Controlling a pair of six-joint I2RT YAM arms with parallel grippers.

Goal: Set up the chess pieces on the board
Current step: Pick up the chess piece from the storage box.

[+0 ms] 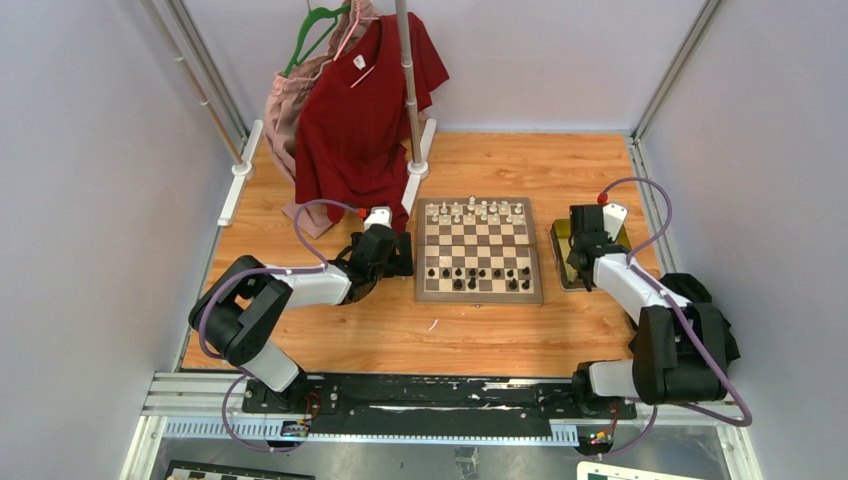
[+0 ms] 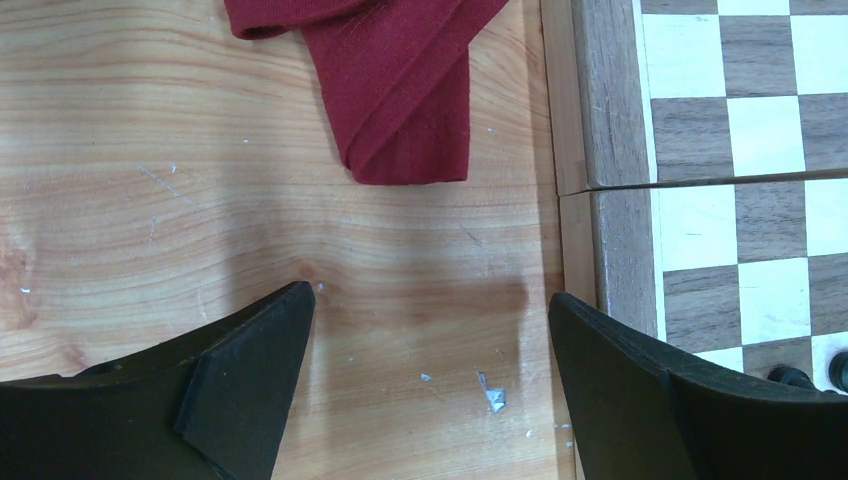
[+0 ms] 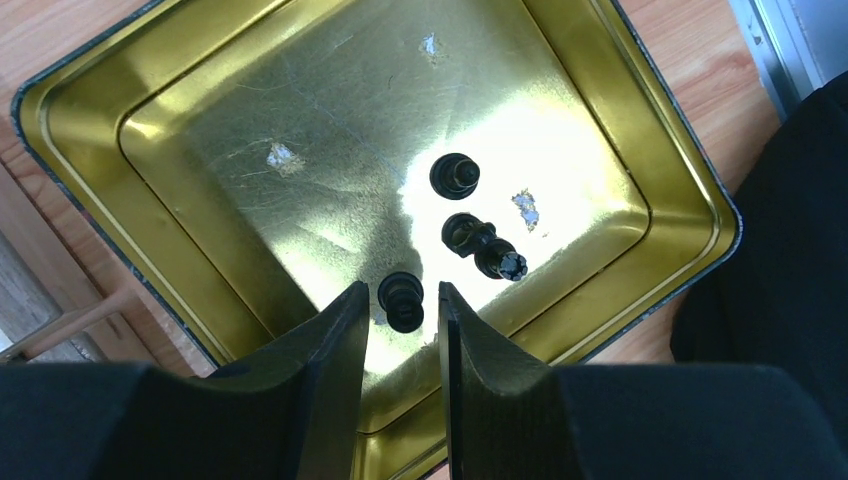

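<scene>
Two arms share the light wooden table (image 1: 330, 330), and only one is at work. On the left, the left gripper (image 2: 430, 300) hovers low over bare wood just beside the board's left border. Its jaws are spread wide with nothing between them. A dark red cotton T-shirt (image 1: 360, 110) hangs from a rail behind it, one sleeve trailing onto the table.

In the centre lies the flat square chessboard (image 1: 479, 297), with brown and cream checks inside a wooden frame. The small cream chess pieces (image 1: 480, 212) fill its far ranks. The glossy black chess pieces (image 1: 478, 275) stand on the near ranks, where several squares are unfilled.

To the right, just beside the board, sits the shiny gold rectangular metal tray (image 3: 90, 170), with the right gripper (image 3: 400, 288) above it. Its jaws stand partly apart, straddling an upright black piece (image 3: 402, 305), and slivers of gold show on either side, so it does not look clamped. A second black piece (image 3: 454, 175) stands farther in. Beside that is a dark shape (image 3: 480, 245) that is either one toppled piece or two touching; I cannot tell.

This looks like the pick-up step for one of the last black men. Next the jaws should probably close squarely on the straddled piece, lift it clear of the tray wall and carry it left to an open near-rank square.
</scene>
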